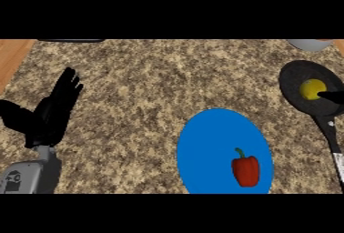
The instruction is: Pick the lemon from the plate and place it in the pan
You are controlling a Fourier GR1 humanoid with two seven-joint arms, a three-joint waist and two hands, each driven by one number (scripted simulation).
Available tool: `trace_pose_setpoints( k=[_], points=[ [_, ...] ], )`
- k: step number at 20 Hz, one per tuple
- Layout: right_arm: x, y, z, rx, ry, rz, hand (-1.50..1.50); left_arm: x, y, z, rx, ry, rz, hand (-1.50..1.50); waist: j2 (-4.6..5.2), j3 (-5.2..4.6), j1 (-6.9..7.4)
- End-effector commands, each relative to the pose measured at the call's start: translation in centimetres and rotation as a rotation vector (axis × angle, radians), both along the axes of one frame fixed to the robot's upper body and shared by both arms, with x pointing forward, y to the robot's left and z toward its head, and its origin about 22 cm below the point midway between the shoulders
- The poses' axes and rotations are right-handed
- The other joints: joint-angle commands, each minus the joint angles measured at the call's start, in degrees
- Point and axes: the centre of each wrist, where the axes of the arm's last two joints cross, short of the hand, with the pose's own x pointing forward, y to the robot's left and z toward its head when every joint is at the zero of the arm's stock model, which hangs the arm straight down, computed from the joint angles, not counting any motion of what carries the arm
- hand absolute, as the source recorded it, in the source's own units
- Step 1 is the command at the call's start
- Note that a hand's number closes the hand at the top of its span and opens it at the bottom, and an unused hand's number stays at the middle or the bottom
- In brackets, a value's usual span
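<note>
The yellow lemon (311, 88) lies inside the black pan (299, 75) at the right of the counter. Only a small black part of my right hand (332, 96) shows at the view's right edge, just right of the lemon and over the pan; it is not round the lemon. The blue plate (215, 145) sits at lower centre and carries a red bell pepper (246, 169). My left hand (53, 111) rests open at the left, fingers up, far from the plate and the pan.
The pan's long handle (331, 136) runs down along the right edge. A grey rounded object (310, 44) sits at the top right and a dark object (70, 40) at the top left. A wooden strip (13, 54) borders the speckled counter at the left.
</note>
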Motion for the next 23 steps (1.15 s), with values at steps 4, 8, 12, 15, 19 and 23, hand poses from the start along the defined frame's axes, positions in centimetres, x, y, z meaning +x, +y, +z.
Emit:
trace_pose_setpoints(
  k=[4,8,12,15,19,23],
  points=[
    [-4.9,-5.6,0.3,0.286,-0.193,-0.006,-1.5,-0.4,-0.8,-0.4,-0.001,0.014,0.023,0.0,-0.47,-0.02,-1.58],
    [-10.0,-9.8,0.6,0.355,-0.234,0.055,-1.5,-0.6,0.3,0.1,0.02,-0.005,0.049,0.0,-0.64,-0.07,-1.93],
    [-14.3,-12.5,0.7,0.461,-0.261,0.138,-1.5,-1.3,1.2,-1.0,-0.003,0.022,0.041,0.0,-0.61,-0.06,-1.91],
    [-16.6,-13.6,0.7,0.424,-0.244,0.161,-1.5,-1.6,0.0,-0.7,-0.01,0.007,0.041,0.0,-0.72,-0.1,-1.5],
    [-17.0,-13.5,0.1,0.408,-0.256,0.16,-1.5,0.9,0.2,1.0,0.002,0.01,0.043,0.0,-0.59,-0.08,-1.46],
    [-17.0,-13.2,-0.4,0.398,-0.23,0.137,-1.5,-0.5,-1.4,-0.3,-0.009,0.017,0.014,0.0,-0.86,-0.2,-1.66]
  ],
)
